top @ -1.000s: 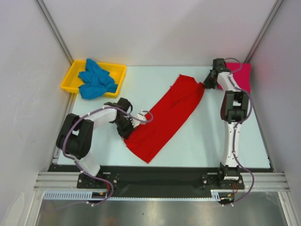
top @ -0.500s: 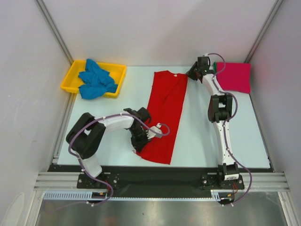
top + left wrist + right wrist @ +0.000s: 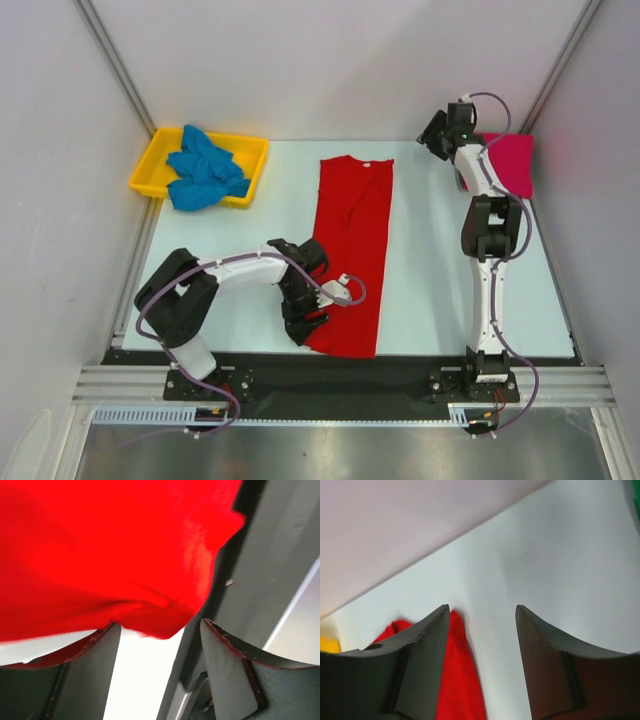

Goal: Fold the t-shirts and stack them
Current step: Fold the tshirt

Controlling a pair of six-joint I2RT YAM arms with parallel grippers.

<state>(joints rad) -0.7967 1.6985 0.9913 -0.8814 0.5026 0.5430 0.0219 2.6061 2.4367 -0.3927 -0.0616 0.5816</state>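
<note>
The blue t-shirt [image 3: 205, 168] lies in the yellow tray [image 3: 148, 172], far left. The left jaws stand wide and empty at the near hem of the red t-shirt [image 3: 352, 250], which lies as a long strip on the table [image 3: 430, 280]. The right jaws, also wide and empty, hover near the magenta t-shirt [image 3: 512, 165]. For the next fold, I think the hem must be gripped evenly, so edges align.

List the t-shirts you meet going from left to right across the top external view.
blue t-shirt → red t-shirt → magenta-pink t-shirt
</note>
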